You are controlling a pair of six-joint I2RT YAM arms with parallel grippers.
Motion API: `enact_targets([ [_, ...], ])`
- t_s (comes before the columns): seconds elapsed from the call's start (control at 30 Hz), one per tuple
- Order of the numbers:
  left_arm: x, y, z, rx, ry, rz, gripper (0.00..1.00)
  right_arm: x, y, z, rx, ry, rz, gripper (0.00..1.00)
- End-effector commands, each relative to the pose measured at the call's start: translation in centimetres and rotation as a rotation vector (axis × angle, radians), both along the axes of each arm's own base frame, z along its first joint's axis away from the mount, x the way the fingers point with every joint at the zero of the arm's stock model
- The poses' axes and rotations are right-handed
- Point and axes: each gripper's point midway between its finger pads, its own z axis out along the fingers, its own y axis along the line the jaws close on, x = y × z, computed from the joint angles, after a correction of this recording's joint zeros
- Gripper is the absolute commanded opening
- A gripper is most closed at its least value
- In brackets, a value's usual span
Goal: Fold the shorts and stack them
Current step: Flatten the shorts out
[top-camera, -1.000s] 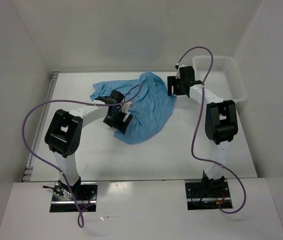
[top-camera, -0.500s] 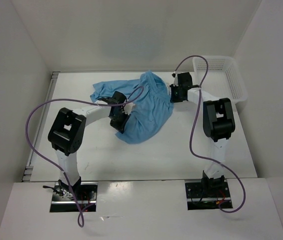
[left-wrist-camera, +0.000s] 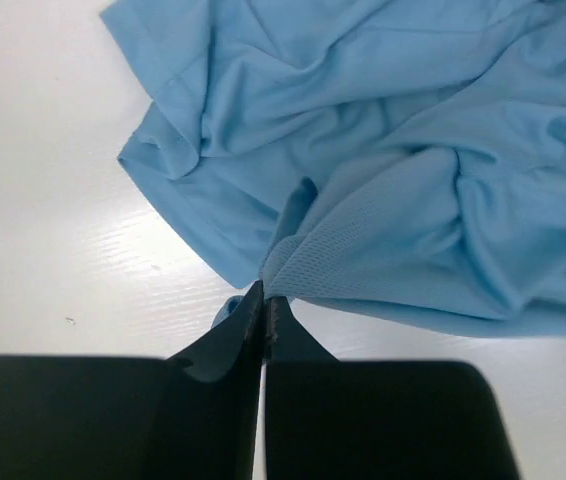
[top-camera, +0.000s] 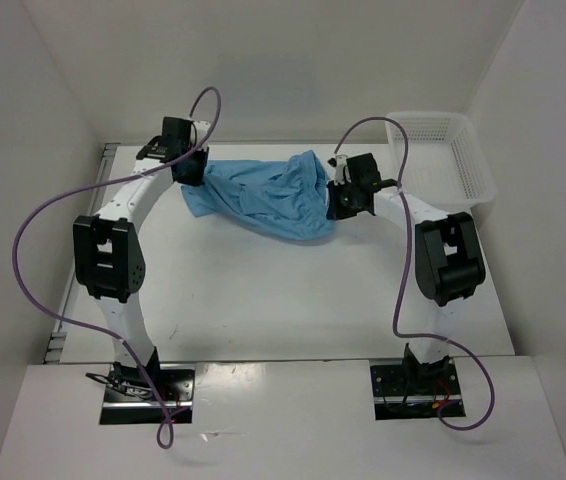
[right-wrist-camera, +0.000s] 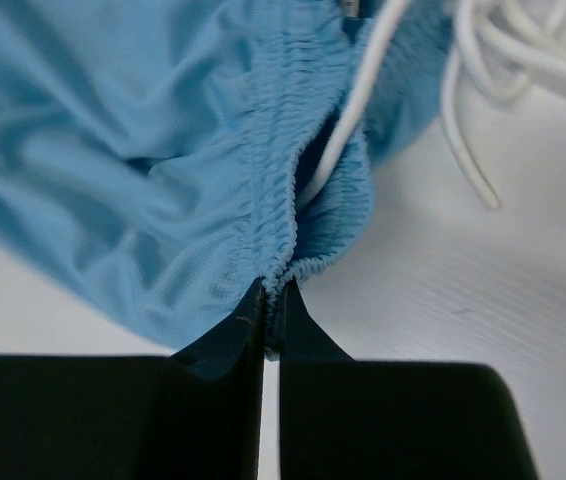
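— Two claws, both pinched tight on cloth: the left gripper (left-wrist-camera: 264,295) on a hem edge, the right gripper (right-wrist-camera: 271,290) on the ruched waistband beside the white drawstring (right-wrist-camera: 358,100).
— And the shorts (top-camera: 263,195)?
— Sky-blue, wrinkled, stretched between them across the far side of the table (top-camera: 293,290). A second ago they lay heaped, and the left arm has swung outward since.

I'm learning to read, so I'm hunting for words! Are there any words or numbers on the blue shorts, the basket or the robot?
No readable text in any view.
The shorts show no label or print, the basket is plain white mesh, and the left gripper and right gripper, both closed on the shorts, carry no markings.
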Motion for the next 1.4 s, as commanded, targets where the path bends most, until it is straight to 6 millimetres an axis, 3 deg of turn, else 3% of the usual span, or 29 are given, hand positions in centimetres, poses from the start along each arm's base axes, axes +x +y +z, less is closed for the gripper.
enact_targets([
  [0.0,-1.6,-1.1,-1.5,0.027,0.055,-0.025,0.0,-0.9,1.7,1.2,0.04,-0.015,0.051,0.0],
  [0.1,-4.7,0.0,-3.9,0.063,0.129,-0.008,0.0,-0.1,1.2,1.9,0.015,-0.044,0.024,0.0],
  [0.2,-7.1,1.9,-4.5,0.085,0.166,0.03,0.0,0.6,1.2,2.6,0.009,-0.07,0.024,0.0],
  [0.33,-8.9,4.3,-2.2,0.092,0.161,0.084,0.0,1.2,1.4,3.9,0.012,-0.105,0.031,0.0],
  [0.37,-9.2,5.1,-0.8,0.098,0.138,0.106,0.0,1.4,1.4,4.3,0.007,-0.114,0.039,0.0],
  [0.43,-11.0,6.5,-0.2,0.121,0.152,0.141,0.0,1.4,1.3,5.4,-0.003,-0.147,0.058,0.0],
  [0.53,-15.5,7.6,-3.7,0.155,0.266,0.158,0.0,0.4,0.6,4.1,-0.04,-0.124,0.076,0.0],
  [0.6,-18.7,7.0,-6.4,0.131,0.374,0.128,0.14,-0.3,0.4,3.5,-0.052,-0.108,0.087,0.0],
  [0.63,-19.5,6.5,-6.7,0.11,0.395,0.114,0.24,-1.1,0.4,2.7,-0.05,-0.078,0.096,0.0],
  [0.67,-19.8,6.2,-7.0,0.091,0.408,0.103,0.36,-1.2,0.6,3.1,-0.042,-0.089,0.117,0.0],
  [0.7,-20.4,5.6,-7.3,0.061,0.429,0.084,0.58,-1.7,0.6,2.6,-0.043,-0.072,0.132,0.0],
  [0.83,-21.1,5.0,-7.9,0.031,0.455,0.067,0.76,-2.2,0.6,2.2,-0.05,-0.061,0.155,0.0],
  [1.07,-19.5,4.4,-9.0,0.006,0.429,0.055,0.82,-2.4,1.1,2.6,-0.046,-0.073,0.176,0.0],
  [1.17,-19.1,4.8,-10.6,0.028,0.439,0.066,0.82,-2.3,1.0,2.6,-0.056,-0.082,0.191,0.0],
  [1.37,-21.1,6.2,-15.3,0.144,0.514,0.092,0.8,-2.3,1.0,2.2,-0.063,-0.076,0.198,0.0],
])
